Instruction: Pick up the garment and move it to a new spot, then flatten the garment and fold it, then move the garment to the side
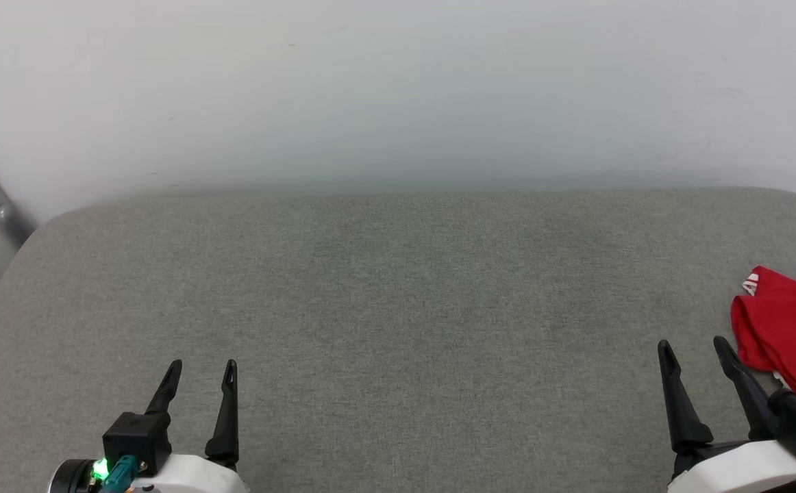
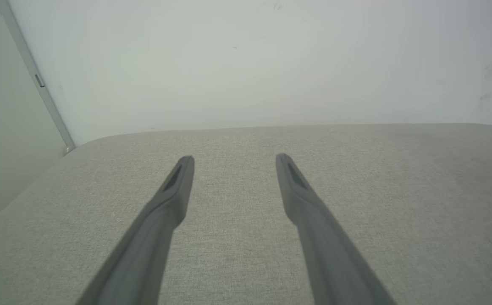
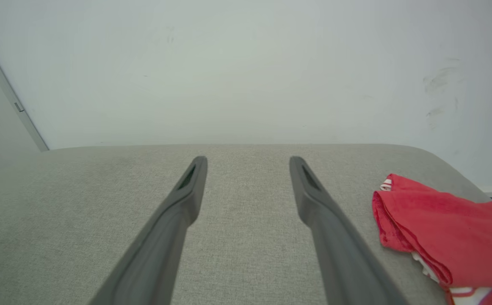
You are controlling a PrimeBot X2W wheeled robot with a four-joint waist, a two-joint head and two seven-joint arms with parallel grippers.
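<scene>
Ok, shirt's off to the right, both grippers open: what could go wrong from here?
The garment lies bunched near the right edge of the grey surface; a sideways push could slide it off.
The right gripper stands open close beside it; its fingers might snag a loose fold or pinch only one layer.

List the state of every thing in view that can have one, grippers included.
left gripper, open, holding nothing, above the grey cushion.
right gripper, open, holding nothing, with the garment just off to its right.
garment, loosely folded and bunched, red side up with a bit of striped trim showing, lying at the cushion's right end, not held.
</scene>
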